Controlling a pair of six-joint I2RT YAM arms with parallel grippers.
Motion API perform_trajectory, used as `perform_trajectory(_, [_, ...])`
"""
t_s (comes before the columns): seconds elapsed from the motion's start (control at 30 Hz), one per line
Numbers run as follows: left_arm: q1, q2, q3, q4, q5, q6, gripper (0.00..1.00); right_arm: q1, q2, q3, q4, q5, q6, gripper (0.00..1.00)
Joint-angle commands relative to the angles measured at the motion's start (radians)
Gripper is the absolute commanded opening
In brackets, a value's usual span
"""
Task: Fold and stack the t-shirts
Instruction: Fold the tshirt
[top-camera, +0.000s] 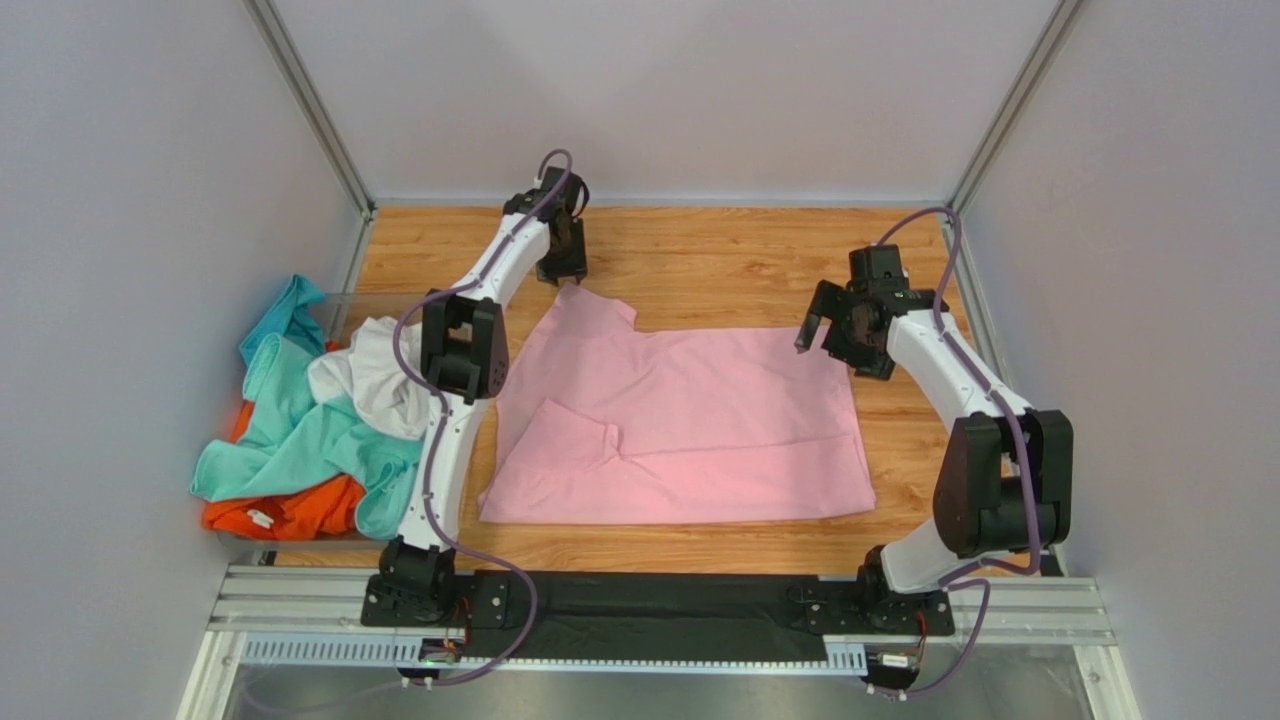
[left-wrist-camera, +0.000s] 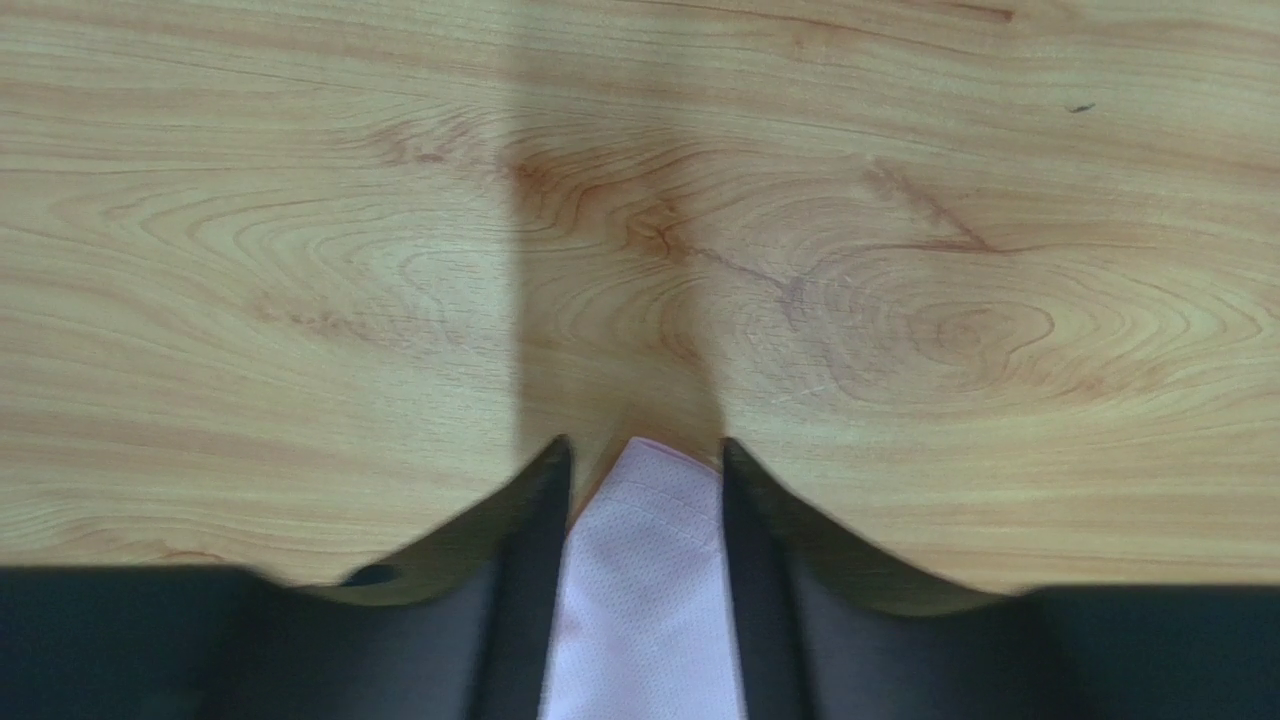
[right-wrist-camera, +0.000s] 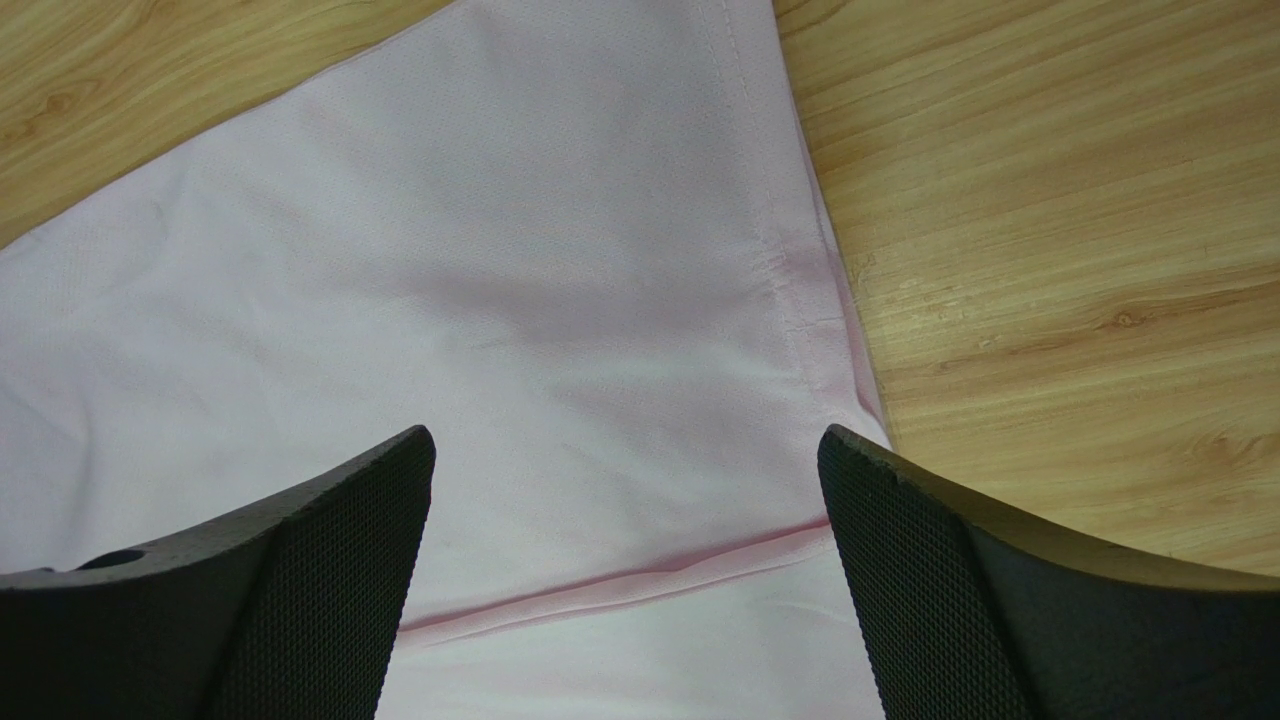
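Pincer on my left (top-camera: 564, 270) is down at the far-left corner of the pink t-shirt (top-camera: 691, 420), close to the far edge of the table (top-camera: 721, 255). From my left wrist, that pincer (left-wrist-camera: 639, 450) has its jaws drawn in narrow, and a pointed tip of the pink t-shirt (left-wrist-camera: 646, 600) fills the gap between them, touching both fingers (left-wrist-camera: 526, 600). Whether they truly pinch the cloth or only flank it, I cannot tell. Bare wood of the table (left-wrist-camera: 902, 225) lies just past the tip.

My right pincer (top-camera: 836, 342) hangs over the shirt's far-right corner, toward the right edge of the table. Its jaws stand wide apart and hold nothing. Between them (right-wrist-camera: 624, 435) I see the pink cloth (right-wrist-camera: 526, 270) lying flat, with a stitched hem running along its edge where it meets the wood (right-wrist-camera: 1052, 225).

The pink t-shirt is spread across the middle of the table, with one sleeve (top-camera: 564, 428) folded inward over its near-left part.

At the left edge of the table sits a loose heap: the teal t-shirt (top-camera: 301, 428), the white t-shirt (top-camera: 376, 383) on top toward my left arm, and the orange t-shirt (top-camera: 286, 510) underneath at the near side.
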Motion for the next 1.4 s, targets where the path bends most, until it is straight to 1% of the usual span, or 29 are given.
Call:
perform_trajectory(0.0, [0.000,0.024,0.000,-0.024,0.007,0.008,0.42,-0.004,0.006,0.003,0.038,-0.003,-0.015,1.00])
perform_trajectory(0.1, [-0.003,0.013,-0.030,-0.038,0.026,0.017,0.32,-0.007,-0.002,0.002,0.038,0.003,-0.014,1.00])
perform_trajectory(0.2, [-0.012,-0.024,-0.070,-0.035,0.027,0.028,0.28,-0.010,-0.006,0.000,0.037,0.004,-0.006,1.00])
perform_trajectory(0.33, [-0.023,-0.056,-0.101,-0.034,0.033,0.039,0.27,-0.013,-0.006,-0.008,0.037,0.010,-0.001,1.00])
perform_trajectory(0.37, [-0.025,-0.060,-0.105,-0.031,0.035,0.040,0.26,-0.016,-0.006,-0.009,0.037,0.012,-0.001,1.00])
perform_trajectory(0.4, [-0.026,-0.068,-0.113,-0.032,0.035,0.040,0.20,-0.017,-0.003,-0.009,0.038,0.015,0.000,1.00])
perform_trajectory(0.43, [-0.031,-0.070,-0.116,-0.031,0.033,0.043,0.17,-0.017,-0.003,-0.009,0.038,0.015,0.002,1.00])
perform_trajectory(0.47, [-0.032,-0.074,-0.121,-0.034,0.030,0.043,0.11,-0.020,-0.002,-0.009,0.037,0.015,0.002,1.00])
perform_trajectory(0.5, [-0.034,-0.080,-0.125,-0.032,0.026,0.042,0.00,-0.025,0.004,-0.005,0.038,0.018,0.005,1.00])
perform_trajectory(0.67, [-0.035,-0.125,-0.139,-0.023,-0.016,0.029,0.00,-0.039,0.044,0.035,0.035,0.035,0.011,1.00])
perform_trajectory(0.77, [-0.035,-0.192,-0.174,0.014,-0.046,0.022,0.00,-0.040,0.098,0.097,0.026,0.043,0.014,1.00])
perform_trajectory(0.8, [-0.035,-0.235,-0.208,0.027,-0.046,0.023,0.00,-0.042,0.115,0.112,0.026,0.047,0.012,1.00])
perform_trajectory(1.0, [-0.037,-0.367,-0.329,0.097,0.003,0.036,0.00,-0.042,0.264,0.273,-0.002,0.084,0.008,1.00])
perform_trajectory(1.2, [-0.037,-0.419,-0.431,0.123,0.032,0.046,0.00,-0.043,0.412,0.425,-0.037,0.110,0.008,1.00])
perform_trajectory(1.37, [-0.037,-0.445,-0.487,0.137,0.059,0.034,0.00,-0.045,0.514,0.509,-0.058,0.136,0.003,0.95])
